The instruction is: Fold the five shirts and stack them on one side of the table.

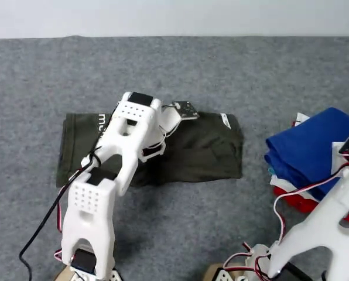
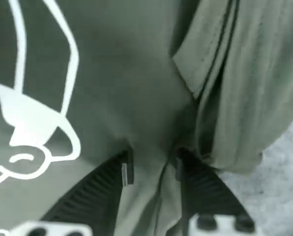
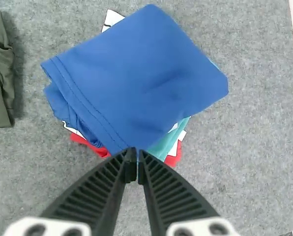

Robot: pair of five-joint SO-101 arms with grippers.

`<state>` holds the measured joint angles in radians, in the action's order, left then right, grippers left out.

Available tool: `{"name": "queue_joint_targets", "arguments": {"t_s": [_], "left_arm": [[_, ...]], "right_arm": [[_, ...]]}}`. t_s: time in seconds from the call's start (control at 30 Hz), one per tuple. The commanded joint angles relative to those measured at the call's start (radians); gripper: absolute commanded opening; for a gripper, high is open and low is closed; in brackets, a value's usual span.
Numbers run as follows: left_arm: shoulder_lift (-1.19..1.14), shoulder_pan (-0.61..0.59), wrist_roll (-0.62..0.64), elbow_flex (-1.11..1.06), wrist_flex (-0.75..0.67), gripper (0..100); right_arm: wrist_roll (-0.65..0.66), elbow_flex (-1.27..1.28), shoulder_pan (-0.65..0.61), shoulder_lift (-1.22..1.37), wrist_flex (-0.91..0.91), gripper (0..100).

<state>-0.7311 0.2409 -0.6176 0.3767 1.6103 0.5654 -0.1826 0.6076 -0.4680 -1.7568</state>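
Note:
A dark green shirt (image 1: 204, 149) lies partly folded across the middle of the grey table, its white print (image 2: 33, 123) facing up. My left gripper (image 2: 152, 167) is down on that shirt (image 2: 136, 73), part open around a bunched fold of its cloth. In the high view the left arm (image 1: 127, 146) covers the shirt's middle. At the right side sits a stack of folded shirts with a blue shirt (image 3: 136, 83) on top, over a teal one (image 3: 168, 142) and a red one (image 3: 92, 145). My right gripper (image 3: 137, 160) hangs shut above the stack's near edge, holding nothing.
The grey felt table top (image 1: 221, 76) runs bare behind and in front of the green shirt. The right arm (image 1: 332, 216) stands at the near right corner beside the blue-topped stack (image 1: 312, 149). A black cable (image 1: 45, 219) trails from the left arm.

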Motion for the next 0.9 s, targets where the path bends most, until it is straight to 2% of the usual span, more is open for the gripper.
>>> {"name": "queue_joint_targets", "arguments": {"t_s": [0.0, 0.07, 0.17, 0.33, 0.47, 0.57, 0.67, 0.77, 0.87], "left_arm": [[-0.006, 0.005, -0.002, 0.133, 0.087, 14], [-0.008, 0.021, -0.002, 0.191, 0.141, 14], [0.012, 0.041, 0.035, 0.219, 0.147, 14], [0.172, 0.054, 0.046, 0.186, 0.146, 14], [0.327, 0.015, 0.143, 0.16, 0.146, 14], [0.394, -0.084, 0.258, 0.157, 0.146, 14], [0.397, -0.253, 0.341, 0.157, 0.144, 14], [0.348, -0.427, 0.354, 0.163, 0.133, 15], [0.272, -0.543, 0.322, 0.163, 0.135, 20]], "right_arm": [[0.003, -0.002, 0.008, -0.061, -0.038, 1.8], [0.003, -0.002, 0.007, -0.082, -0.038, 1.8], [0.006, 0.0, 0.007, -0.104, -0.038, 1.8], [0.008, 0.0, 0.007, -0.128, -0.038, 1.8], [0.008, 0.0, 0.008, -0.147, -0.038, 1.9], [0.008, 0.0, 0.008, -0.15, -0.039, 2.0], [0.006, 0.0, 0.012, -0.15, -0.039, 2.2], [0.008, 0.0, 0.013, -0.15, -0.041, 2.2], [0.008, 0.0, 0.013, -0.15, -0.041, 2.2]]}}
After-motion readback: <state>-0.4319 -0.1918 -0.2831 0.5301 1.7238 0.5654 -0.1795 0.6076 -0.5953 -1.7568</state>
